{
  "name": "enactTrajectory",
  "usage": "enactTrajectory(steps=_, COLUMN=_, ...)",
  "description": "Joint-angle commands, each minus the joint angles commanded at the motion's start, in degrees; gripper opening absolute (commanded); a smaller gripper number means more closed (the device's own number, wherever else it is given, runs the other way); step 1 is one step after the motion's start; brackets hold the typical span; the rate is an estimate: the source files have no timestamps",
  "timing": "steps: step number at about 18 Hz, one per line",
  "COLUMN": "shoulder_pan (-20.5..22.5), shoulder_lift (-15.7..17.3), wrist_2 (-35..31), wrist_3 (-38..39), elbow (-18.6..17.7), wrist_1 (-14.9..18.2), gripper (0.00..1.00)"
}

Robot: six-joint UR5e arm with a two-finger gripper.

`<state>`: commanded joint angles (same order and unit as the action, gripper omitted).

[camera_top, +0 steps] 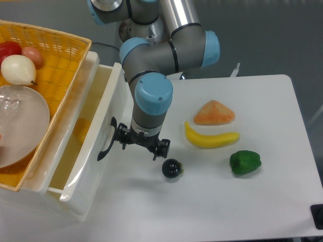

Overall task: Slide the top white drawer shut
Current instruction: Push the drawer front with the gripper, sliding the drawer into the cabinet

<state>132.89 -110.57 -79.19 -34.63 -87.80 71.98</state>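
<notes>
The top white drawer (98, 146) sits at the left of the table (242, 201), partly open, its flat front panel angled toward the arm and its black curved handle (105, 146) facing right; a yellow object (81, 132) shows dimly inside. The gripper (141, 146) hangs just beside the front panel, close to the handle — whether its fingers are spread or closed, or touching the panel, cannot be told from this angle, and it holds nothing visible. A yellow wicker basket (55, 55) rests above the drawer. On the table lie a small black ball (172, 168), a banana (211, 138), an orange wedge (214, 113) and a green pepper (245, 162) — all apart from the drawer
</notes>
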Motion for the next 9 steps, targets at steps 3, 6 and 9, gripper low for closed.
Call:
enactTrajectory(steps=3, shoulder_pan=-0.4, shoulder_lift=0.1, wrist_2=0.0, wrist_3=0.0, elbow=-0.1, wrist_1=0.0, gripper=1.0)
enactTrajectory(steps=6, shoulder_pan=-0.9, shoulder_lift=0.0, wrist_2=0.0, wrist_3=0.0, elbow=0.0, wrist_1=0.0, gripper=1.0)
enactTrajectory(steps=9, shoulder_pan=-1.0, shoulder_lift=0.0, wrist_2=0.0, wrist_3=0.0, elbow=0.0, wrist_1=0.0, gripper=1.0)
